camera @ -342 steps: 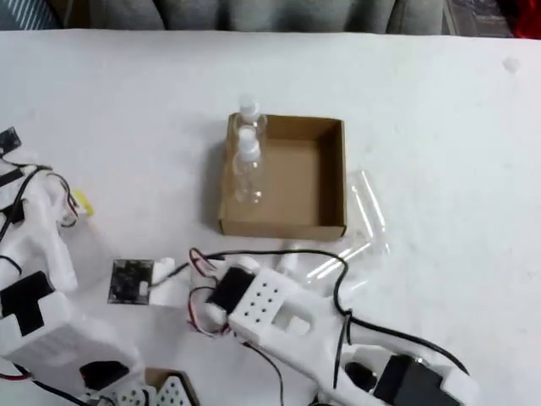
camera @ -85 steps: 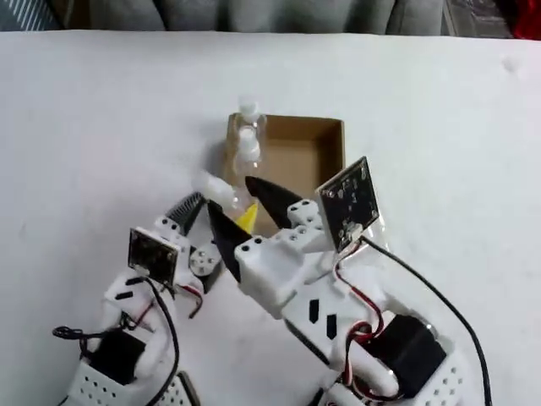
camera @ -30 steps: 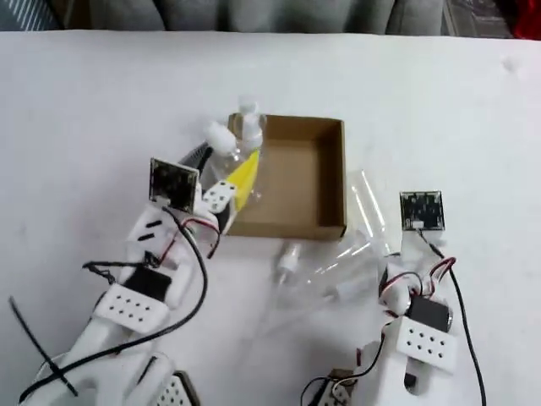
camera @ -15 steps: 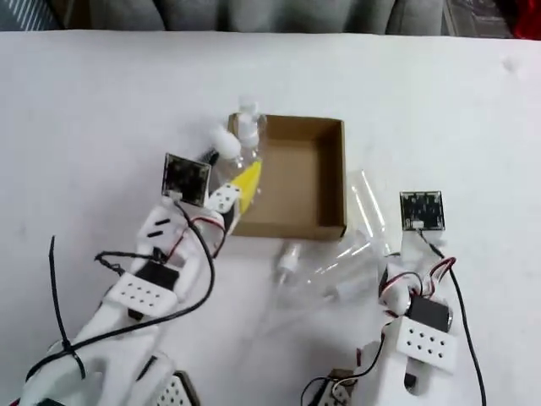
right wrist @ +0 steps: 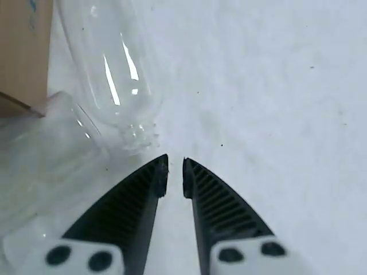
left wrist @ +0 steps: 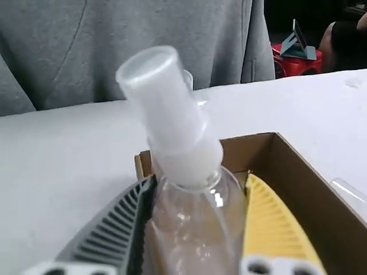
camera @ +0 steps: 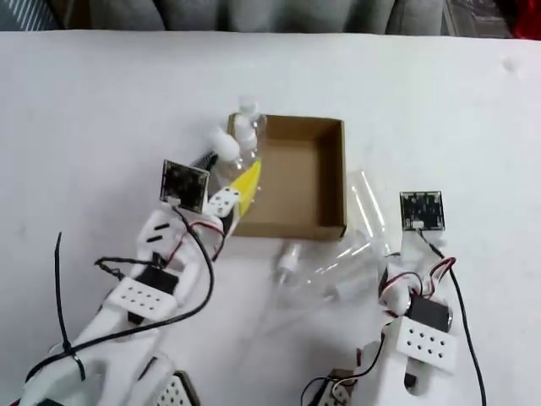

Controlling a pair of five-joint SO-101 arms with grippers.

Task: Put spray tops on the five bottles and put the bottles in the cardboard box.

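My left gripper (camera: 225,167) (left wrist: 200,192) is shut on a clear bottle (camera: 228,156) (left wrist: 192,217) fitted with a white spray top (left wrist: 169,117). It holds the bottle tilted over the left wall of the cardboard box (camera: 328,173) (left wrist: 292,177). Another capped bottle (camera: 248,117) stands in the box's far left corner. Near the table's front right, my right gripper (right wrist: 172,172) is shut and empty, just short of the open neck of a capless bottle (right wrist: 112,74) (camera: 365,201) lying beside the box. A loose white spray top lies in front of the box.
More clear bottles (right wrist: 34,172) lie heaped on the white table (camera: 439,110) between the box's front right corner and the right arm (camera: 416,326). The left arm's body (camera: 139,292) stretches along the front left.
The left arm has held its capped bottle in nearly the same place over the last second. The right arm has stayed still.
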